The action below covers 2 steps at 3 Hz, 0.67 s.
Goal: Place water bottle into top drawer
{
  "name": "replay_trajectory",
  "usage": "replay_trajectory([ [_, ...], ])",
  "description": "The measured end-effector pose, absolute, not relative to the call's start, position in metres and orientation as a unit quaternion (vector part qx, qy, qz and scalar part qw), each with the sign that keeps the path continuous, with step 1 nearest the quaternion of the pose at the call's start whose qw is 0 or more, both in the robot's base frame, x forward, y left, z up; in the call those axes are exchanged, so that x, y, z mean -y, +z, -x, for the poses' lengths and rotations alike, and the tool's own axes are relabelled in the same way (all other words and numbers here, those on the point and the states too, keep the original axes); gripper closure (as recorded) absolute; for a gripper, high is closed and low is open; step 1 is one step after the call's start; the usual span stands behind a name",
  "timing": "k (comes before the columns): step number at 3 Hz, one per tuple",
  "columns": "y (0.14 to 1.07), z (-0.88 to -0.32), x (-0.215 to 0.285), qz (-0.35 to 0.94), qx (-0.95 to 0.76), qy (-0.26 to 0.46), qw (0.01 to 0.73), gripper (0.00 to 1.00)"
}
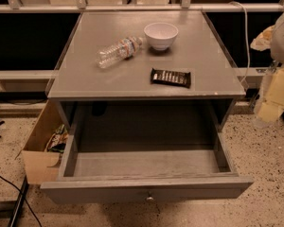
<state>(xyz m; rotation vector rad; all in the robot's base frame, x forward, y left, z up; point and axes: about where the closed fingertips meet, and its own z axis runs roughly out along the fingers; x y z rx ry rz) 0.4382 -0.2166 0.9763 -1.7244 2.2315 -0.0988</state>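
The water bottle [117, 51] lies on its side on top of the grey cabinet [99, 82], left of centre, with its white cap pointing toward the white bowl. The top drawer [146, 167] is pulled wide open below the cabinet top and holds nothing; its small round knob [150, 198] faces me. My gripper [270, 100] hangs at the far right edge of the view, beside the cabinet's right side, well away from the bottle and holding nothing that I can see.
A white bowl [161, 35] stands just right of the bottle's cap. A dark candy bar [171, 78] lies near the top's front edge. An open cardboard box [41, 145] with packets stands on the floor left of the drawer. A white cable [247, 37] runs down behind the cabinet at the right.
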Motion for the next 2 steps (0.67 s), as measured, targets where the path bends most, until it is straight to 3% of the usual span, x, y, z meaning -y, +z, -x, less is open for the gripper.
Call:
replay_trajectory([
  [2,0.979,-0.448,0.205,0.626,-0.758,-0.040,0.180,0.00],
])
